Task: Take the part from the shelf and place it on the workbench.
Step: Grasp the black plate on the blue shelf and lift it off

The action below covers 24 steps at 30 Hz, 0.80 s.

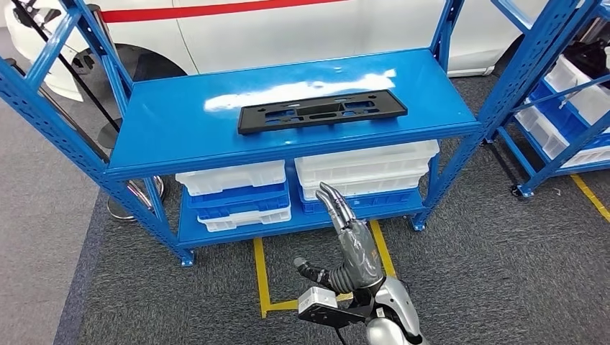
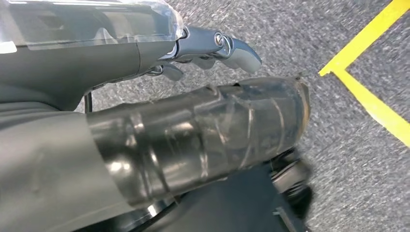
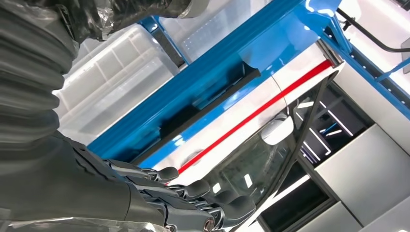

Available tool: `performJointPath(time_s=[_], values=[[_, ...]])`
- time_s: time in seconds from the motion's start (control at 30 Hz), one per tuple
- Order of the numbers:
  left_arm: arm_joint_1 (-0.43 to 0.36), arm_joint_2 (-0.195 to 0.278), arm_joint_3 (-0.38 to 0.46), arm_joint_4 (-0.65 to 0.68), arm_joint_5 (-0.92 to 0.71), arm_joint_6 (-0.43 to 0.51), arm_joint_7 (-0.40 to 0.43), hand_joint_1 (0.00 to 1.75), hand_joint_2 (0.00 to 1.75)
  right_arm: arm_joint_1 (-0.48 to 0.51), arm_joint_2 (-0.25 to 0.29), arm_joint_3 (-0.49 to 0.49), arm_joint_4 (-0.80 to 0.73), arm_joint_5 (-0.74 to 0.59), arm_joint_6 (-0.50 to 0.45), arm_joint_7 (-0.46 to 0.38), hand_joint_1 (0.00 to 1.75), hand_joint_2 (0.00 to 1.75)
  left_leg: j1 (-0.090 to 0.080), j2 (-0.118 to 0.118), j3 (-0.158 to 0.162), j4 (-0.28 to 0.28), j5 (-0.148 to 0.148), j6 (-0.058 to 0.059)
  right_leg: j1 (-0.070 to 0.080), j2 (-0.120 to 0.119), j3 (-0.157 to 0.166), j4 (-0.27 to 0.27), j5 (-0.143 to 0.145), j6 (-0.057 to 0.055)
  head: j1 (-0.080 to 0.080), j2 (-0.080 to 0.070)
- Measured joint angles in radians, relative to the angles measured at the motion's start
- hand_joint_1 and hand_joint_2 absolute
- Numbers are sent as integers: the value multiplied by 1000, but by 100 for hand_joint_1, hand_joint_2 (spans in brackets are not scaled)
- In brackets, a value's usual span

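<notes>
Currently I log: flat black plastic part [image 1: 323, 111] lying on blue metal shelf [image 1: 173, 122]; right hand [image 1: 350, 237] raised below it, fingers extended, empty; left hand [image 2: 212, 48] state unclear.

The right hand [image 3: 159, 203] holds nothing, fingers stretched out; beyond it the black part [image 3: 203, 113] lies on the blue shelf [image 3: 227, 67], above white bins [image 3: 116, 72]

Open room above part [image 1: 323, 111] on shelf [image 1: 173, 115]; blue uprights [image 1: 503, 86] flanking.
</notes>
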Motion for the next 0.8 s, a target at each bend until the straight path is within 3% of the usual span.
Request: performJointPath(time_s=[0.07,0.13,0.23,0.27,0.33,0.37,0.4,0.43,0.5,0.57,0.73,0.8], values=[[-2,2,0,0,0,0,0,0,0,1,0,-1,-2,0,-1,0,0,175,-6,1,49,-107,34,12,4,0,4,1,-5,6,0,0],[-2,3,0,0,0,0,0,0,0,3,0,-2,-4,0,-2,0,0,175,-10,1,61,-134,30,17,4,-1,3,-1,-7,16,0,0],[1,3,0,0,0,0,0,0,0,4,-1,-5,-10,0,-2,0,0,175,-2,1,77,-157,36,29,4,-2,-5,21,-24,32,1,0],[1,3,0,0,0,0,0,0,0,4,-1,-7,-11,0,-2,0,0,175,1,2,83,-164,38,33,4,-2,-24,59,-44,36,2,0],[0,2,0,0,-1,0,0,0,0,8,-3,-12,-13,0,-2,0,0,175,1,3,88,-165,33,39,1,-1,-92,186,-97,42,2,0],[1,2,0,0,-1,0,0,0,0,11,-4,-14,-13,0,-2,0,0,175,1,3,90,-164,30,40,-1,-1,-128,242,-111,45,3,0],[2,2,0,0,-1,0,0,0,0,14,-6,-16,-13,0,-2,0,0,175,1,2,93,-162,26,40,-4,-1,-150,270,-107,48,2,0],[3,2,0,0,-1,0,0,0,0,15,-7,-17,-13,0,-2,0,0,175,1,1,98,-161,21,38,-6,-1,-152,258,-81,50,3,0],[4,2,0,0,-1,0,-1,0,0,16,-8,-17,-13,0,-2,0,0,175,3,-1,111,-155,6,31,-12,-1,-106,141,0,52,3,0],[3,2,0,0,-1,0,-1,0,0,16,-9,-18,-14,0,-2,0,0,175,0,-3,115,-145,-10,18,-11,0,-59,40,35,47,3,0],[1,2,0,0,-1,0,-1,0,0,19,-10,-20,-16,0,-2,0,0,175,1,-1,113,-122,-37,-8,-8,4,-40,14,16,15,2,0],[1,2,0,0,0,0,-1,0,0,19,-10,-20,-18,0,-2,0,0,175,3,0,64,-26,-80,-16,-9,2,-29,10,10,5,2,0]])
